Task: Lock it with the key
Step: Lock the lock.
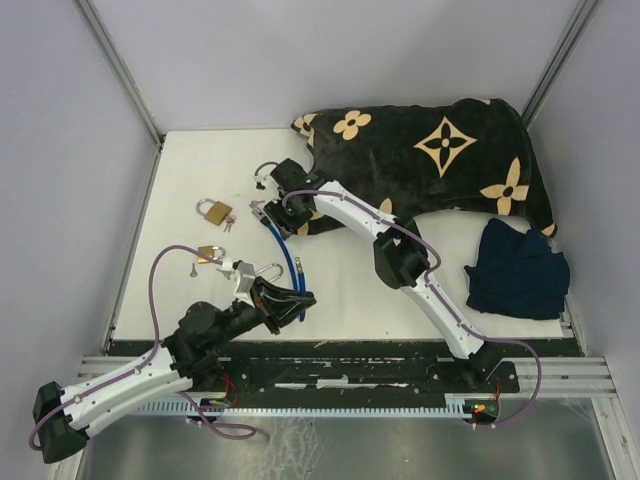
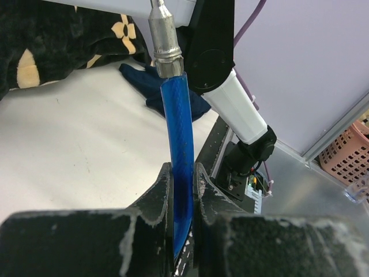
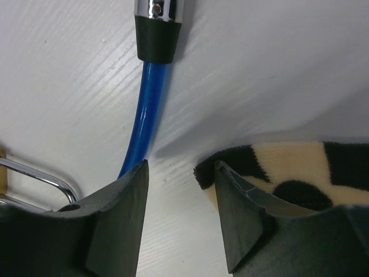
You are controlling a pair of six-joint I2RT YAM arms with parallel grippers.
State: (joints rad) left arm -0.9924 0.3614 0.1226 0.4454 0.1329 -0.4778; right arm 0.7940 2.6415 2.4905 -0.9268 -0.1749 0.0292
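A blue cable lock (image 1: pixel 285 250) is held up by my left gripper, only its far end down at the white table. My left gripper (image 1: pixel 298 297) is shut on the cable (image 2: pixel 179 144), whose metal ferrule (image 2: pixel 164 40) points up in the left wrist view. My right gripper (image 1: pixel 264 208) is open and empty over the cable's far end (image 3: pixel 147 109), one finger touching the blanket's edge; its chrome end piece (image 3: pixel 160 11) is ahead. A brass padlock (image 1: pixel 211 210) with small keys (image 1: pixel 227 223) lies to the left. A second brass padlock (image 1: pixel 207 253) with a long silver shackle lies nearer me.
A black blanket with cream flowers (image 1: pixel 430 160) covers the back right; its edge (image 3: pixel 277 167) touches my right finger. A dark blue cloth (image 1: pixel 518 270) lies at the right. A chrome shackle (image 3: pixel 40 173) shows by my right gripper. A small key (image 1: pixel 193 268) lies at the left.
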